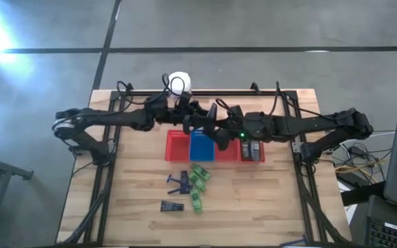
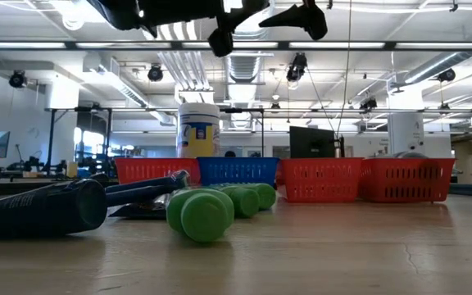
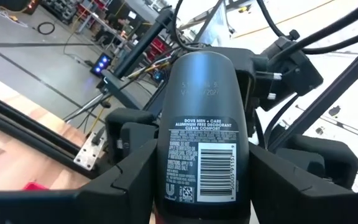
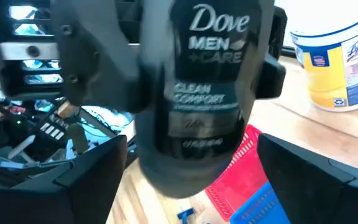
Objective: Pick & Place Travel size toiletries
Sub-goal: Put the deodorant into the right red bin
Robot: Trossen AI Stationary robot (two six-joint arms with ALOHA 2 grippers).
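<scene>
Up above the red trays (image 1: 178, 146) and the blue tray (image 1: 200, 145), the left gripper (image 3: 197, 186) clamps a dark grey Dove deodorant stick (image 3: 202, 124), held in the air. The right gripper (image 4: 191, 180) faces it, fingers spread wide either side, not gripping.

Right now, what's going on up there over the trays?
The left gripper holds a grey deodorant stick in the air above the red and blue trays. The right gripper faces it with jaws open to either side of the stick, not gripping: it looks like a handover between the arms. Green packs and dark pieces lie loose on the table.
</scene>
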